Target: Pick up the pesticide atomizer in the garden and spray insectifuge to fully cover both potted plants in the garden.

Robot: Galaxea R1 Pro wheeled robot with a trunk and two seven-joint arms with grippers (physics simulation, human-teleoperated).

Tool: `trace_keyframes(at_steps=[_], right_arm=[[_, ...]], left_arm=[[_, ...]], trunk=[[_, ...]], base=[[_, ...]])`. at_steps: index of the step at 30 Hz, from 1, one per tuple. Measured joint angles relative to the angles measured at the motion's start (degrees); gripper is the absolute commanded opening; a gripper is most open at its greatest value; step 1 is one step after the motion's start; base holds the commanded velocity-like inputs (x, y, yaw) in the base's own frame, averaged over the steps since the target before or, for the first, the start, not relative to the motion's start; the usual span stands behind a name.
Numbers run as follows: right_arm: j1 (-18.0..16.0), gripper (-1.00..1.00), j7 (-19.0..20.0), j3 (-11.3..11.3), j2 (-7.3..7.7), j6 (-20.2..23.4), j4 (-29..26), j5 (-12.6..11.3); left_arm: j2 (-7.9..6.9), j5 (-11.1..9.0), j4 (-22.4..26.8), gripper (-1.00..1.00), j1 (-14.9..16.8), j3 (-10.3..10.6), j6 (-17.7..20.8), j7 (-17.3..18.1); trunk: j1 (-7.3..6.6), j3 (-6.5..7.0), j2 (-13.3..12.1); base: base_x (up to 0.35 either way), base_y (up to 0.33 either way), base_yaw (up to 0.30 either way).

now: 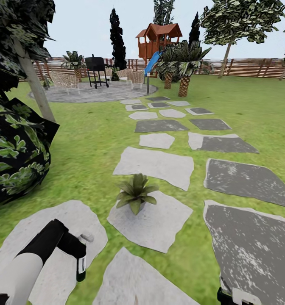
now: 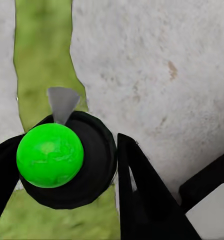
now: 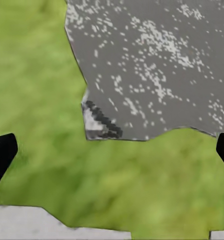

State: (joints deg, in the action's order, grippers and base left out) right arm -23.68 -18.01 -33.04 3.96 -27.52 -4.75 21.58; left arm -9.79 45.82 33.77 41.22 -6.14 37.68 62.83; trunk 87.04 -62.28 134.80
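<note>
No legible text, perhaps from blur.

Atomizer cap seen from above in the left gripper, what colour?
Bright green dome on the pesticide atomizer, set in a black collar; left wrist view shows it best.

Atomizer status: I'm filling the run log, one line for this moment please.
left gripper: shut on pesticide atomizer | right gripper: open, over grass | potted plant: ahead on stone slab
</note>
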Motion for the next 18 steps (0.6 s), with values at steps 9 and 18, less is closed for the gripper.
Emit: trace_keyframes(at_steps=[9, 18], right_arm=[[0.0, 1.0, 0.1, 0.0, -0.02, 0.0, 0.1, 0.0], [0.0, 1.0, 0.0, 0.0, -0.08, 0.0, 0.0, -0.2]], left_arm=[[0.22, 0.0, 0.6, -1.0, 0.8, 0.9, 2.0, 0.0], [0.24, 0.0, 0.7, -1.0, 1.1, 0.9, 2.4, 0.0]], trunk=[[0.01, 0.0, 0.0], [0.01, -0.38, 0.0]], base=[[0.257, 0.233, -0.211], [0.192, 0.288, -0.183]])
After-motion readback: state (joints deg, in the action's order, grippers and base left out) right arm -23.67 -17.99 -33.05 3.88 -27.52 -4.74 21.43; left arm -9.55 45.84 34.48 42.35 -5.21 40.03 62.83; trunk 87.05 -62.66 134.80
